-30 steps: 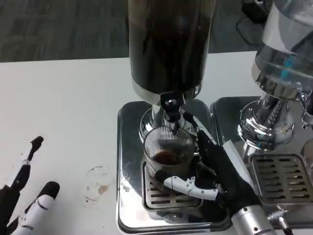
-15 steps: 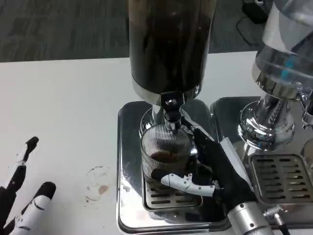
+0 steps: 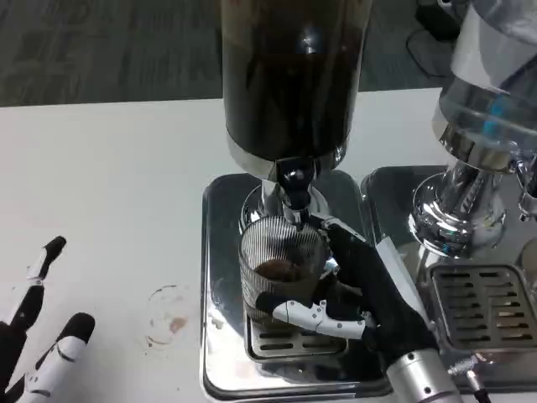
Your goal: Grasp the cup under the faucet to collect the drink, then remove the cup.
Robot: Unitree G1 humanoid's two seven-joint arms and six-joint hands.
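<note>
Just right of the ribbed cup (image 3: 281,269), the right hand (image 3: 361,290) is mostly black over its back and palm, with one finger cased in white segments and small dark screws. Behind it runs a silver, cylindrical forearm (image 3: 419,379) with a smooth metallic sheen. Well left of the cup, the left hand (image 3: 38,344) shows slim white fingers capped with rounded black tips.

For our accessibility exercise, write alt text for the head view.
The right robot hand grips a ribbed clear cup under the dark drink dispenser's faucet. The left robot hand is held open above the white table.
</note>
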